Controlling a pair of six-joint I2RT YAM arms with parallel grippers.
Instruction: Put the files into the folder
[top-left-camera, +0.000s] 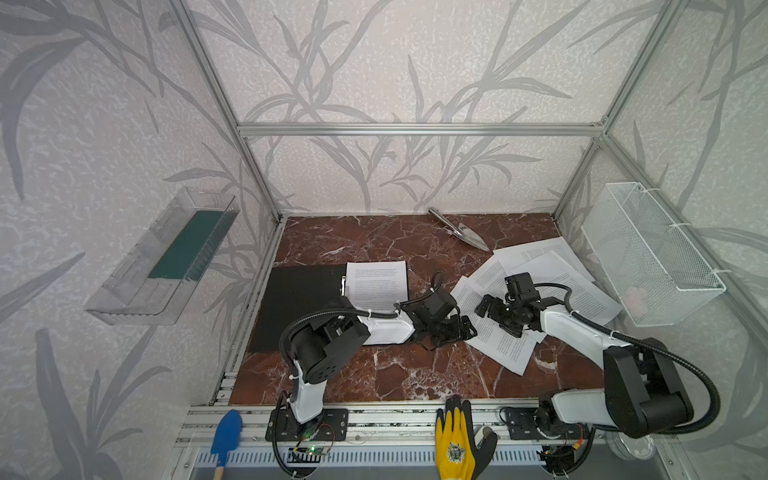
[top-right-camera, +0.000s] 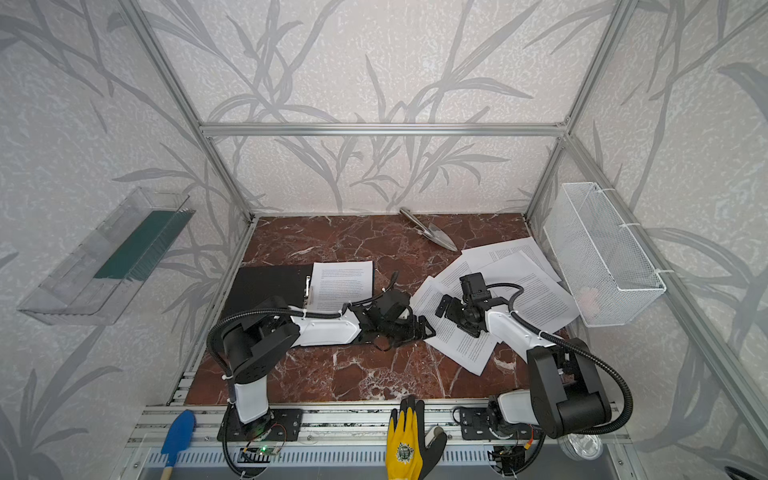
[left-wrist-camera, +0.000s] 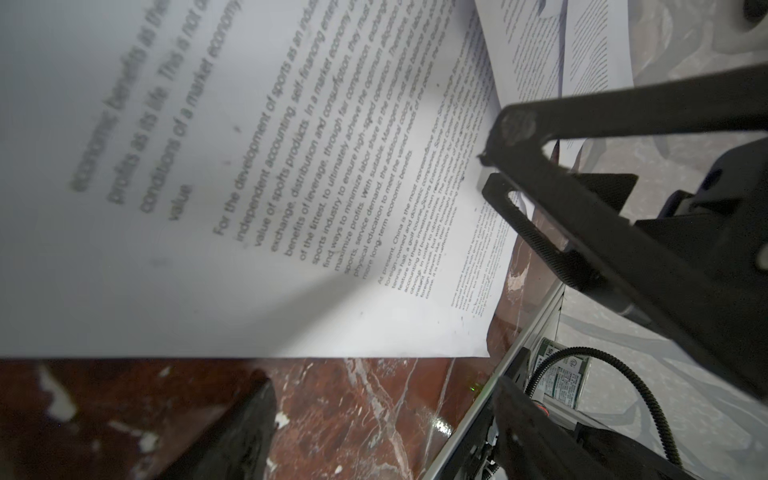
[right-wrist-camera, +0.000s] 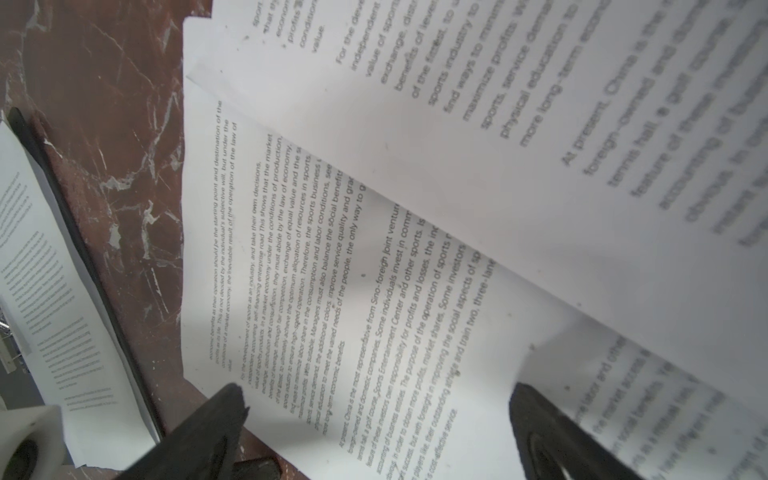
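Left gripper: jaws spread, low at folder-side edge of fanned pile of white printed paper sheets, nothing pinched. Right gripper: spread too, over same pile. Grippers near each other: clash risk. Sheets overlap: may pinch several or crease one. Thin matte-black flat folder lies open at left, one printed sheet on it. Bare red-brown marble tabletop between: free path. White wire basket just beside pile.

Left on the table: folder, one sheet on its right side. Right: other files fanned, overlapping, below the wall basket. Trowel behind them, by the back wall. Glove and spade on the front rail.
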